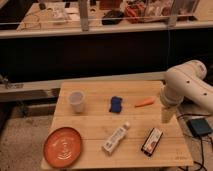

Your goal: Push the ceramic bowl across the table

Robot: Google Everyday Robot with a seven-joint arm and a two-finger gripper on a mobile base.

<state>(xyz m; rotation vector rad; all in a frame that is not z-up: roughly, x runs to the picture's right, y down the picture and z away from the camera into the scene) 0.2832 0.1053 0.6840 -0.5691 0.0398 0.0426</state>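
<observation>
The ceramic bowl point(62, 146), a wide, shallow orange-red dish with a faint white pattern at its centre, sits upright at the lower left of the frame, on the near left corner of the bench point(95, 126). The bench is a small rectangular top of light wood planks. The end effector point(166, 117) hangs over its right edge, well apart from the bowl.

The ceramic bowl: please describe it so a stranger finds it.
On the wood table, look at the near left corner, opposite the end effector at the right edge. The ceramic bowl is wide, shallow, orange-red, larger than the whitish cup behind it.
</observation>
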